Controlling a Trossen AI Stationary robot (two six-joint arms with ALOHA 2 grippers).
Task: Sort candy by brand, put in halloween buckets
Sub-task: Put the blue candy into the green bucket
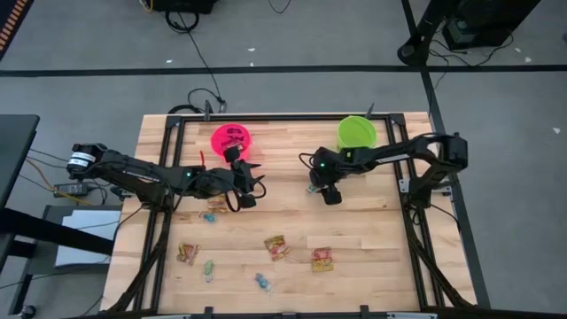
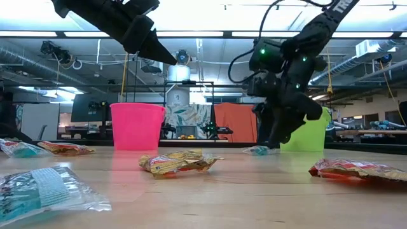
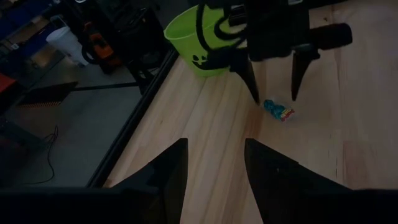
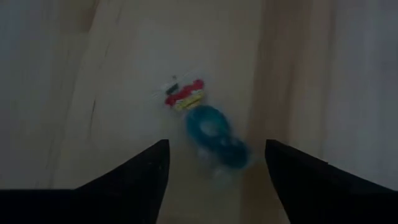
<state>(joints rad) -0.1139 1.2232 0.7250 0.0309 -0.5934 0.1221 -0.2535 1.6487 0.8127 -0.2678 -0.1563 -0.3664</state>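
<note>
My right gripper (image 4: 214, 163) is open and points down over a teal twisted candy (image 4: 211, 134) that lies flat on the wood. Its fingers stand on either side of the candy without touching it, as the left wrist view also shows for this candy (image 3: 278, 110). In the high view the right gripper (image 1: 331, 195) is just in front of the lime green bucket (image 1: 356, 133). My left gripper (image 1: 248, 184) is open and empty. It hovers in the air near the pink bucket (image 1: 230, 139), which stands on its base.
More candy lies toward the near edge: orange packets (image 1: 276, 246), (image 1: 321, 259), (image 1: 188, 252) and teal pieces (image 1: 211, 215), (image 1: 208, 268), (image 1: 262, 282). Black frame rails (image 1: 168, 177) run along the table's sides. Bare wood lies between the two grippers.
</note>
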